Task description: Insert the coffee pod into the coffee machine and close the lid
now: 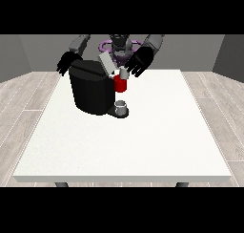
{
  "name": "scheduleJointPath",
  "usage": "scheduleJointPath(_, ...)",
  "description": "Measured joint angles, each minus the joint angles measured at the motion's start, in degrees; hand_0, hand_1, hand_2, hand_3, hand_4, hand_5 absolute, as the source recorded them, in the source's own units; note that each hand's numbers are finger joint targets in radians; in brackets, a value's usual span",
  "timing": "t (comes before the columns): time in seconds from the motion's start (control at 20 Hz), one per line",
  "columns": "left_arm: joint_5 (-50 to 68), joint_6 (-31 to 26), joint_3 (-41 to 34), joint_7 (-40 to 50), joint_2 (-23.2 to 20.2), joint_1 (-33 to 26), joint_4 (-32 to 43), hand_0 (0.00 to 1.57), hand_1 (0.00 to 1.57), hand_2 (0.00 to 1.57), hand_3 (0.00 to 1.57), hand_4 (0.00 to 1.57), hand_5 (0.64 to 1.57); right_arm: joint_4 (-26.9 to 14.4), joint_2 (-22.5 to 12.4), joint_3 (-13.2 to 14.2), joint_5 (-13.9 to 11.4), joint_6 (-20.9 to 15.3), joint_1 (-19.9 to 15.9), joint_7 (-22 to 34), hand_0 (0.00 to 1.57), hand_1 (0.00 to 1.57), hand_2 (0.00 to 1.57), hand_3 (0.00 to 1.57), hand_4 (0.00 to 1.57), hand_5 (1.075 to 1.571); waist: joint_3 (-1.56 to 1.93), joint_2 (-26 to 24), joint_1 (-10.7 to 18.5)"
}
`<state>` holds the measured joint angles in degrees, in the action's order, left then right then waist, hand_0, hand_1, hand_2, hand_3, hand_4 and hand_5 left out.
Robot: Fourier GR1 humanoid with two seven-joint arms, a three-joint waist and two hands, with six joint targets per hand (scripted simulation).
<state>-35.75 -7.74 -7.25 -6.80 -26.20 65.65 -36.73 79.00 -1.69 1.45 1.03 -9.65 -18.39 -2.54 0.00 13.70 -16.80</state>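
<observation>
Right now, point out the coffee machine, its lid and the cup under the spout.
coffee machine (90, 91): front view, black body's front.
lid (106, 62): front view, raised grey flap's middle.
cup (121, 106): front view, grey side wall.

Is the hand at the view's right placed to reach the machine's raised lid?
Probably yes: that hand hovers just right of the open lid on the coffee machine, the grey coffee pod between them.
</observation>
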Motion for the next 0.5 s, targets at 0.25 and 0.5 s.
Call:
scheduleJointPath(0.25,-0.18,-0.71,-0.24,-0.33,-0.43,0.99,0.6,1.25,1.25,1.29,1.21,0.51,1.571,0.73,0.11,-0.27,0.33,-0.21,0.25,-0.36,0.0,0.0,0.0,0.0,0.51,1.571,0.01,0.66,-0.44)
scheduleJointPath(0.5,-0.61,-0.46,0.5,0.46,1.9,1.0,0.06,1.19,1.19,1.26,1.2,0.49,1.571,-0.99,-0.44,1.27,1.18,0.1,-0.07,-1.47,0.0,0.0,0.0,0.0,0.5,1.571,0.02,0.13,0.6)
